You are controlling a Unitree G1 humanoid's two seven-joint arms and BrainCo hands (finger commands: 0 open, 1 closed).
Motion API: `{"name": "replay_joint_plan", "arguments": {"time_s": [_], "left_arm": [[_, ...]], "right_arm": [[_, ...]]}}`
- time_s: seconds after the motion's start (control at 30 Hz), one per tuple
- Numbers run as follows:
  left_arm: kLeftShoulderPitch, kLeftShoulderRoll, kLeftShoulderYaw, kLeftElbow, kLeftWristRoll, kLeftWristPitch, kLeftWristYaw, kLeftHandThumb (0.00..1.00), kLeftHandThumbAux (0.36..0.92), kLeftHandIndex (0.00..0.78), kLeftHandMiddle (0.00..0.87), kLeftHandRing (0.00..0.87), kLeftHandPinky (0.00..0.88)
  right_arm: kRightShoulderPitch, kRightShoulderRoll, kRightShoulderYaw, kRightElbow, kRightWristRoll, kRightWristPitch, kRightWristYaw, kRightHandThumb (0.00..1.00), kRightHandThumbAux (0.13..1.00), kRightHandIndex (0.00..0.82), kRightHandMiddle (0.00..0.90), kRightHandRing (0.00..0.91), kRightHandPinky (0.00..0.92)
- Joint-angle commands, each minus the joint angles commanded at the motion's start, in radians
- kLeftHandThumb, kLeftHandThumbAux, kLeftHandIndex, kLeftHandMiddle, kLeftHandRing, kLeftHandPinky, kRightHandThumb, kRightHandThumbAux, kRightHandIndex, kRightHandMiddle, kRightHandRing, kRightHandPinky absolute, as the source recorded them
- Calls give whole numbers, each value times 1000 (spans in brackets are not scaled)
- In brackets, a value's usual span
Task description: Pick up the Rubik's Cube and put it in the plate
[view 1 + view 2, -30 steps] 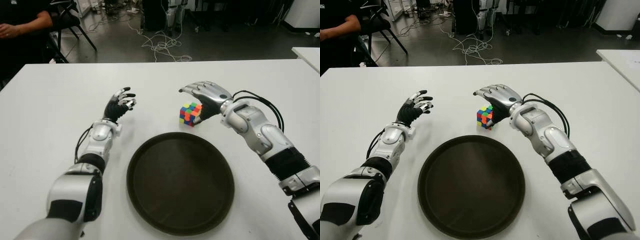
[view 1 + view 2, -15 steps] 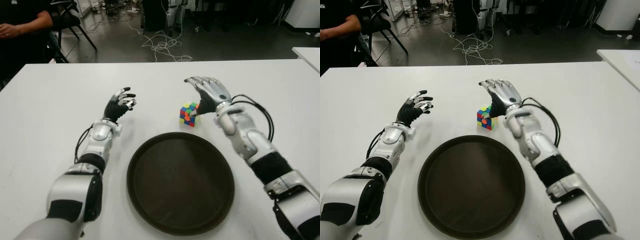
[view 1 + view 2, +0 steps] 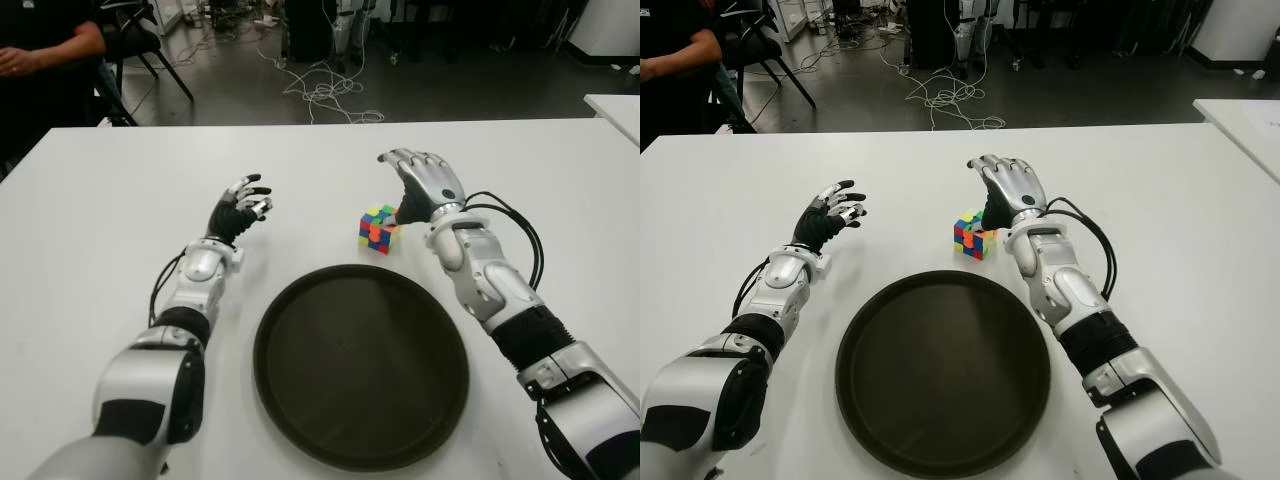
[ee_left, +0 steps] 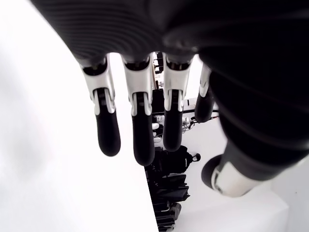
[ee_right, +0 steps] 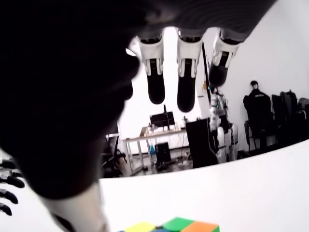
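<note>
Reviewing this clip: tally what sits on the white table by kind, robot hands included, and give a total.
Rubik's Cube: 1
Plate: 1
Robot hands: 2, the left robot hand open to the cube's left, the right robot hand open beside the cube on its right
Total: 4

Right hand (image 3: 425, 185) now upright beside cube (image 3: 379, 227)

right hand (image 3: 425, 183) raised, fingers spread, left hand (image 3: 239, 211) loosely open, idle
</note>
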Motion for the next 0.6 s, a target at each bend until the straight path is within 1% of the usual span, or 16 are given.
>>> {"name": "replay_joint_plan", "arguments": {"time_s": [0.1, 0.27, 0.43, 0.53, 0.6], "left_arm": [[0, 0, -2, 0, 1, 3, 2, 351, 716, 164, 277, 322, 347], [0, 0, -4, 1, 3, 7, 5, 348, 715, 160, 269, 316, 346], [0, 0, -7, 2, 5, 6, 8, 360, 708, 157, 271, 320, 363], [1, 1, -10, 2, 8, 2, 12, 365, 702, 163, 278, 326, 365], [2, 1, -12, 2, 9, -3, 13, 365, 697, 165, 281, 328, 364]], "right_arm": [[0, 2, 1, -6, 1, 17, 7, 0, 903, 216, 349, 357, 321], [3, 4, 2, -17, 9, 34, 24, 0, 914, 253, 458, 461, 401], [7, 6, 3, -27, 7, 46, 31, 0, 918, 258, 483, 485, 422], [9, 7, 3, -31, 8, 48, 33, 0, 924, 263, 504, 507, 452], [11, 7, 4, -33, 9, 45, 32, 0, 928, 297, 525, 527, 481]]}}
